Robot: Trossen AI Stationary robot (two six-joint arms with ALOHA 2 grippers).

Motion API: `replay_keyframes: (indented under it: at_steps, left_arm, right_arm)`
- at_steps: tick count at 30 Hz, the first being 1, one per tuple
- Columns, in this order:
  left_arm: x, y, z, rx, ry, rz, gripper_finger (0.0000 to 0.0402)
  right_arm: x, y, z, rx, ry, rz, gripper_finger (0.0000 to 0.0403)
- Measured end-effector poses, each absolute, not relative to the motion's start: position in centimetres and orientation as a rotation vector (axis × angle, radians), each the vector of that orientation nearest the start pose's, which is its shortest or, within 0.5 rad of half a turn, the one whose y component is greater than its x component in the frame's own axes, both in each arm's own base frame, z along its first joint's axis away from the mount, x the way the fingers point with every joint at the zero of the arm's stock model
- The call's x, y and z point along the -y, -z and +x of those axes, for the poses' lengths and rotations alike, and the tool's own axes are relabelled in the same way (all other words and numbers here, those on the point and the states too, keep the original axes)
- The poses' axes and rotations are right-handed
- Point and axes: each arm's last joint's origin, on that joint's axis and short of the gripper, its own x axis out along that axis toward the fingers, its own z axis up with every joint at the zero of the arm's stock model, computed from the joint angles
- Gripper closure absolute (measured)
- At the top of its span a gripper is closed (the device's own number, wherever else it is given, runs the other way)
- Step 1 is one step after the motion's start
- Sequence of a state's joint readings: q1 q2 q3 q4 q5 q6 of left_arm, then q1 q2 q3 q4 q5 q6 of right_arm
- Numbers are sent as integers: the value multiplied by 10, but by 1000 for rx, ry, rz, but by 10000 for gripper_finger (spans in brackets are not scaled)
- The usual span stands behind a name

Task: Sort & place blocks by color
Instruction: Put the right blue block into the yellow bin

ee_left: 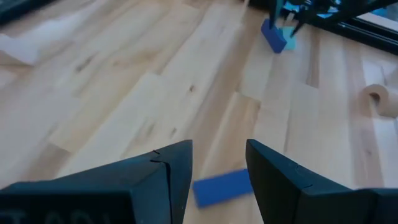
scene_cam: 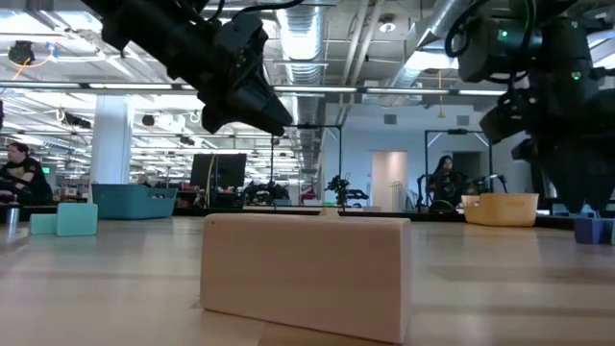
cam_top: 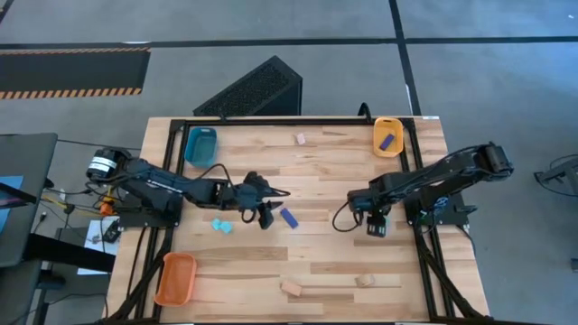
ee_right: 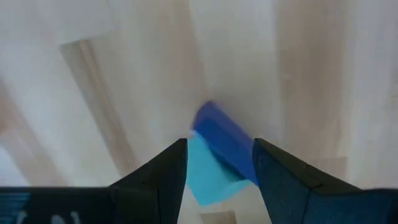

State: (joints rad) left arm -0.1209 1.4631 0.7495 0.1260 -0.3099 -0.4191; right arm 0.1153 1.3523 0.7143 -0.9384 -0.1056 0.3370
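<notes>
My left gripper [cam_top: 267,215] is open above the table's middle. A dark blue block [ee_left: 221,186] lies flat on the wood just beyond its fingertips; the block also shows in the high view [cam_top: 289,218]. Two light cyan blocks [cam_top: 221,226] lie on the near side of my left gripper. My right gripper [cam_top: 376,226] is open, right of centre. It hangs over a dark blue block [ee_right: 225,142] and a cyan block [ee_right: 205,174], which lie together on the table. Another dark blue block [cam_top: 389,141] lies in the yellow-orange tray [cam_top: 388,125].
A teal tray [cam_top: 200,144] stands at the far left and an orange tray [cam_top: 176,277] at the near left. Tan wood blocks lie at the far middle [cam_top: 301,139], the near middle [cam_top: 291,288] and the near right [cam_top: 365,281]. A black frame borders the table.
</notes>
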Motion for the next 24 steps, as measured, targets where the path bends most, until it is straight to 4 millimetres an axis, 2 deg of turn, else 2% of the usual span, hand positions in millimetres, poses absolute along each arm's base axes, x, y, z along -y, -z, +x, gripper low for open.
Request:
replay_keyframes:
  at_steps: [10, 14, 19, 24]
  left_arm:
    - [6, -197, 295, -530, -371, -307, 267]
    - [3, -197, 295, -527, -376, -341, 267]
    - [3, -197, 295, -520, -379, -351, 268]
    - [1, -198, 296, -511, -389, -353, 268]
  right_arm:
    - [-26, -133, 205, -1737, 144, 180, 198]
    - [-26, -126, 207, -1770, 151, 172, 202]
    - [-26, -138, 206, -1753, 250, 249, 217]
    - [-17, -162, 199, -1626, 522, 506, 217]
